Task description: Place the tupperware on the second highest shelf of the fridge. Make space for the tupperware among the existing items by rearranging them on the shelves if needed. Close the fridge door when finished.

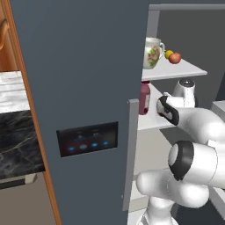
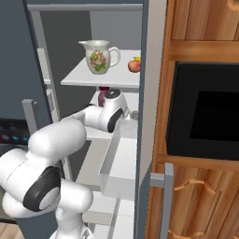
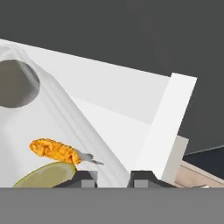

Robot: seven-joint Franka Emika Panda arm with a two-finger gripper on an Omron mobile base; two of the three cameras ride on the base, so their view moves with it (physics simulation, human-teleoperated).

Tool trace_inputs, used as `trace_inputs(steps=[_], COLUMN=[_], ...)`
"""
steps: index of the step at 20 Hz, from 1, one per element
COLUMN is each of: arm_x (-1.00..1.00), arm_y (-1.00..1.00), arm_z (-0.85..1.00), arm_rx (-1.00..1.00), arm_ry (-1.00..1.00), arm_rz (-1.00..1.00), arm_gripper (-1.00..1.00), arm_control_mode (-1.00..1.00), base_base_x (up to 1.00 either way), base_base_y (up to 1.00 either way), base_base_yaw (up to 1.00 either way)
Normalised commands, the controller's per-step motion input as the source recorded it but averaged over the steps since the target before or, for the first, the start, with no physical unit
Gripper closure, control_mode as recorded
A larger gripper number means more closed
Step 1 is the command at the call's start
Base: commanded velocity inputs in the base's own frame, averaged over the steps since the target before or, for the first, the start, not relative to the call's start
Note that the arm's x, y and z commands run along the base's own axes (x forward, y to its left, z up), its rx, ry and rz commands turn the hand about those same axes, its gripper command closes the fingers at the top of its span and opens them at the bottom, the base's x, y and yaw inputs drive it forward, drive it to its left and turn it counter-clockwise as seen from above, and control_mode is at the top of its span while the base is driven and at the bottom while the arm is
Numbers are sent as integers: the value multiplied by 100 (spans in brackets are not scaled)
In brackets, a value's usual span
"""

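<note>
Slate-grey fridge [image 1: 79,66] open, arm reaching onto a white shelf [image 2: 93,133]. Floral pitcher [image 2: 99,56], apple [image 2: 134,66] one shelf higher. Tupperware [image 3: 52,148] against the gripper [image 3: 113,176], fingertips narrowly apart; grip impossible to confirm.

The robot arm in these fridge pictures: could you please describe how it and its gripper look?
The arm is glossy white, built of rounded, bulbous segments with dark, near-black bands at the joints. No cables or markings show. In the hand view, the gripper shows two small dark grey, blocky fingertips.
</note>
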Motion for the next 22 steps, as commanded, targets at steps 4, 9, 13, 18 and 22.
trace_inputs(steps=[4,9,13,18,22], arm_x=[16,2,-53,-91,-100], arm_y=[0,0,11,47,65], arm_z=[-1,0,4,49,77], arm_rx=[-2,-5,-3,-5,-2], arm_ry=[0,-11,-25,-26,-9], arm_rz=[0,0,0,0,0], arm_gripper=[-100,-100,-100,-100,-100], arm_control_mode=[-100,-100,-100,-100,-100], base_base_x=[0,0,0,0,0], base_base_y=[0,0,0,0,0], base_base_yaw=[0,0,0,0,0])
